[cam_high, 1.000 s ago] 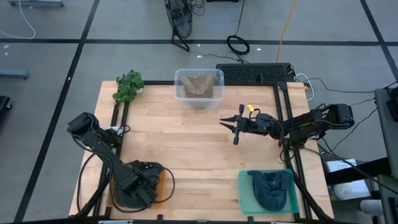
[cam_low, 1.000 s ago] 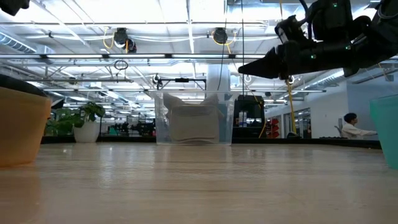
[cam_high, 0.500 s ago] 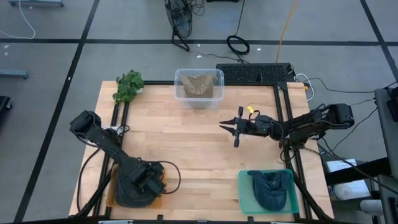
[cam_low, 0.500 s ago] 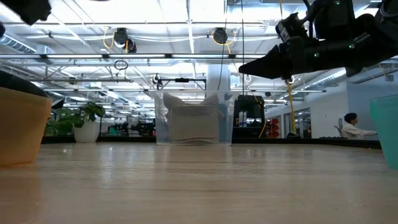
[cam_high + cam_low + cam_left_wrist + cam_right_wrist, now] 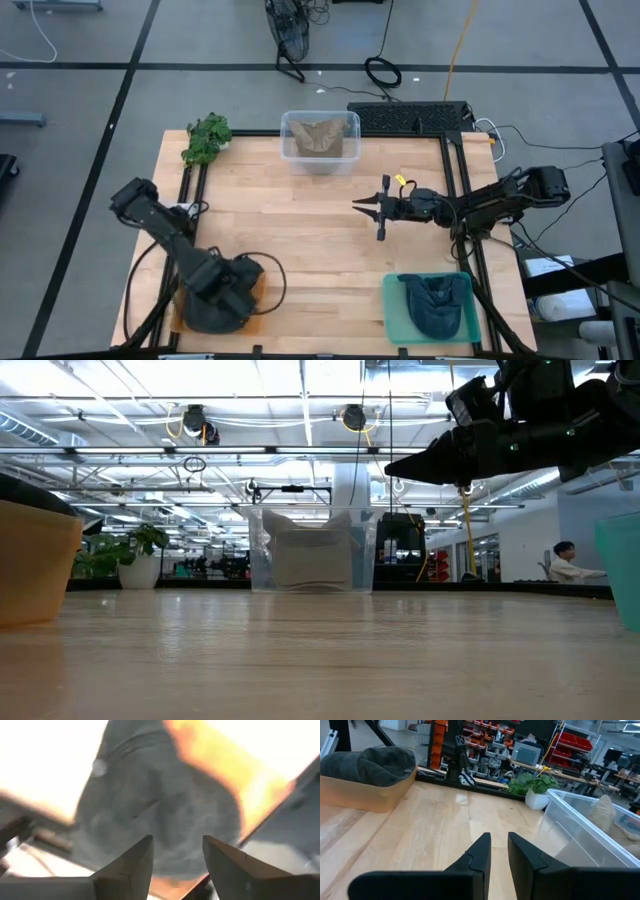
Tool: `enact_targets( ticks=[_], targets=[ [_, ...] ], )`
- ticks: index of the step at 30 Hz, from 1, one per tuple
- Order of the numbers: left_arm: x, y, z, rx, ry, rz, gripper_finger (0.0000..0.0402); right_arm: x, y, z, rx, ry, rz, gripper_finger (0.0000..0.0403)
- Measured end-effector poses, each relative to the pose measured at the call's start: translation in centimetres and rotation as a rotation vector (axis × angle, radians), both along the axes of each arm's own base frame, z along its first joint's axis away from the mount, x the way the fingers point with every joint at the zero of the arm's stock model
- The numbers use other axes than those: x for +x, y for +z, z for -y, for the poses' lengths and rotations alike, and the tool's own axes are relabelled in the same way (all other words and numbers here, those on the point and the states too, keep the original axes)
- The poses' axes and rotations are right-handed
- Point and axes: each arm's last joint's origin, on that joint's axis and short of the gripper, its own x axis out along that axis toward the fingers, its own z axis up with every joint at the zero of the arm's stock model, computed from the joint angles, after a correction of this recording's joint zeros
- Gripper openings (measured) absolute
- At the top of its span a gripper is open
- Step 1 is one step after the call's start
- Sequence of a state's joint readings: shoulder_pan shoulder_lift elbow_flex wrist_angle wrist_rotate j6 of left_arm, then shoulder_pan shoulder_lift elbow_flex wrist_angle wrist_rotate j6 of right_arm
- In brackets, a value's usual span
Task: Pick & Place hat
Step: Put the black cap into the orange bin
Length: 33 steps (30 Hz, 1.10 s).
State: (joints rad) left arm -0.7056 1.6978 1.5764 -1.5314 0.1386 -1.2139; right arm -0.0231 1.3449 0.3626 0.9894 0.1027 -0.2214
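A grey hat (image 5: 165,805) lies in a tan-orange bin (image 5: 262,292) at the table's near left corner. It also shows in the right wrist view (image 5: 370,762). My left gripper (image 5: 177,840) hangs above it, pointing down. It is open, and nothing is between its fingers. My right gripper (image 5: 356,204) floats level over the table's right middle and points toward the left edge. Only a narrow gap separates its fingers (image 5: 499,836), and nothing is in it.
A clear bin (image 5: 320,140) holding a beige hat stands at the far middle. A green tray (image 5: 398,318) with a dark blue hat (image 5: 436,305) sits at the near right. A green plant (image 5: 206,138) is at the far left corner. Bare wood lies between them.
My left gripper has risen straight up from the tan-orange bin; the grey hat stays lying in the bin. My right gripper has kept its place.
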Motion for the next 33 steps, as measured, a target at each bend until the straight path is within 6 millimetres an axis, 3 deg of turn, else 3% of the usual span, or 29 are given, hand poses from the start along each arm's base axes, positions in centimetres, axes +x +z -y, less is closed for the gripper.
enact_targets(
  ticks=[5,9,17,26,33],
  targets=[
    [-0.7,0.1,3.0,-0.061,0.003,0.152,0.0182,0.0,0.0,0.0,-0.008,0.0,-0.001,0.0043],
    [-2.1,-0.8,4.3,-0.143,0.054,0.022,0.0182,0.0,0.0,0.0,-0.031,0.002,-0.004,0.0043],
    [-5.4,-3.8,5.5,-0.041,0.104,-0.092,0.0182,0.0,0.4,0.1,-0.114,0.003,0.025,0.0043],
    [-6.1,-8.2,5.8,-0.083,0.066,-0.076,0.0182,0.0,0.6,0.5,-0.169,-0.018,0.039,0.0043],
    [-6.2,-8.9,5.7,-0.086,0.064,-0.077,0.0182,0.0,0.7,1.1,-0.161,-0.042,0.045,0.0043]
  ],
)
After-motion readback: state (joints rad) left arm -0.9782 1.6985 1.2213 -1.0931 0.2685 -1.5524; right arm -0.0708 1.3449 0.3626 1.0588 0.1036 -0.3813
